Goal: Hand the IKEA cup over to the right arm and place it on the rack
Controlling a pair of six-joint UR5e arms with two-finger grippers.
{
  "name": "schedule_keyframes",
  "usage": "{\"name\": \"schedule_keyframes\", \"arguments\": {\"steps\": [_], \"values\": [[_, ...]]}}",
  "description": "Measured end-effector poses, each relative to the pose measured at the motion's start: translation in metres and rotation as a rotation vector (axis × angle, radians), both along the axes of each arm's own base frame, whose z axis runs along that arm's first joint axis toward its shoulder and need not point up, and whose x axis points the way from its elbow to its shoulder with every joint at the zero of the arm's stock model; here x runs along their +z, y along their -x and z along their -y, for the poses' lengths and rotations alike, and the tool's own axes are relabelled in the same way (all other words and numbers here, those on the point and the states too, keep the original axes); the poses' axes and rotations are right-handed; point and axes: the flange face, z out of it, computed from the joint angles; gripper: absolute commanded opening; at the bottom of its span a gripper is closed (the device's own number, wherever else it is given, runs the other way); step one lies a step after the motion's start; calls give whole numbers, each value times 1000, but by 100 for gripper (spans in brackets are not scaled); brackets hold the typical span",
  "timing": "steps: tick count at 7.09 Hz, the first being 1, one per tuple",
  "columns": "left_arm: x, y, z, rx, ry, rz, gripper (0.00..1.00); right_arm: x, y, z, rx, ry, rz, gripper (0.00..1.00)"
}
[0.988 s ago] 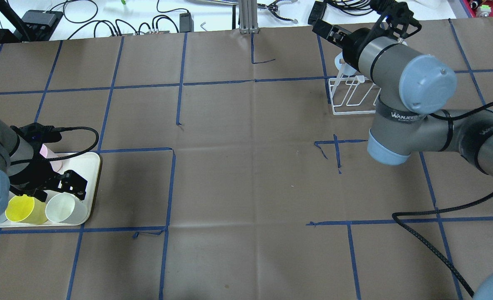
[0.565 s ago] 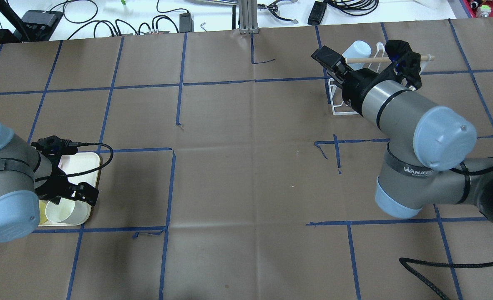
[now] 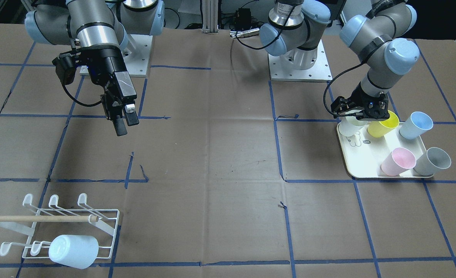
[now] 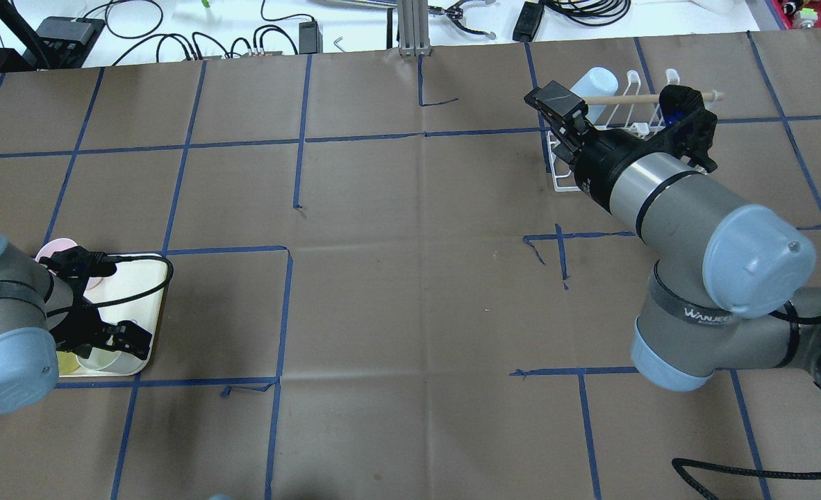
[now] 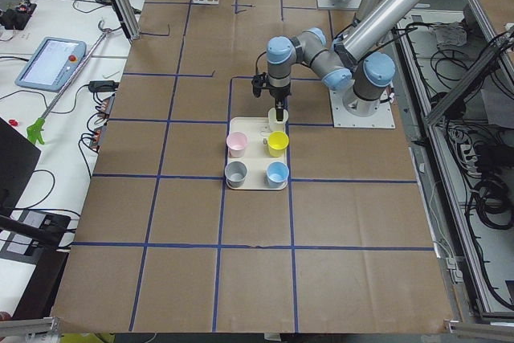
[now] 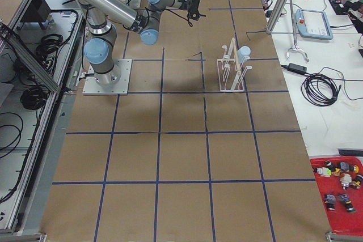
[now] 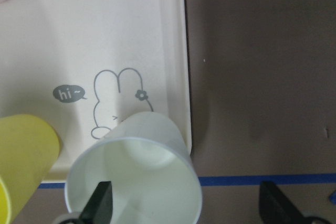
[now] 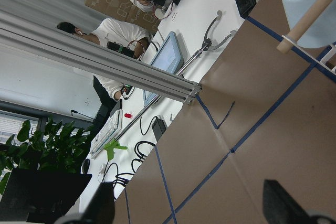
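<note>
A white cup [image 7: 136, 177] stands upright at the near corner of the cream tray [image 7: 79, 40], beside a yellow cup [image 7: 23, 156]. My left gripper [image 7: 189, 208] is open: one finger is inside the cup's mouth, the other outside over the table. It also shows in the front view [image 3: 361, 116] over the white cup [image 3: 352, 126]. My right gripper [image 3: 123, 121] is open and empty, raised above the table and away from the white wire rack [image 3: 54, 218]. In the overhead view the right gripper [image 4: 562, 112] is in front of the rack [image 4: 570, 187].
A pale blue cup [image 3: 73, 251] hangs on the rack; it also shows in the overhead view [image 4: 594, 83]. The tray [image 3: 363, 162] also holds yellow [image 3: 384, 123], blue [image 3: 415, 125], pink [image 3: 397, 161] and grey [image 3: 430, 161] cups. Cables and gear lie past the table's far edge.
My right arm has drawn back from the rack, empty, and the pale blue cup stays there. My left gripper has moved toward the tray's near corner, onto the white cup.
</note>
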Motion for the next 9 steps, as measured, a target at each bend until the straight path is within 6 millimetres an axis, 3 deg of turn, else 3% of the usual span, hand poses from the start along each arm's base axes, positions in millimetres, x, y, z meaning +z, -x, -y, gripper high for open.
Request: {"name": "schedule_keyframes", "arguments": {"steps": [1,2,6,7,9], "values": [[-2,-2,-1,4,-2,-5,31,0,0,0,0,0,1,100],[-4,-4,0,6,-4,-7,0,0,0,-1,2,0,2,100],[7,-8,10,22,31,-9,0,6,-6,-6,53,10,32,100],[22,-13,21,29,64,-13,0,9,-6,-8,56,18,33,100],[73,-17,54,54,139,-51,0,16,-6,-15,56,34,31,100]]}}
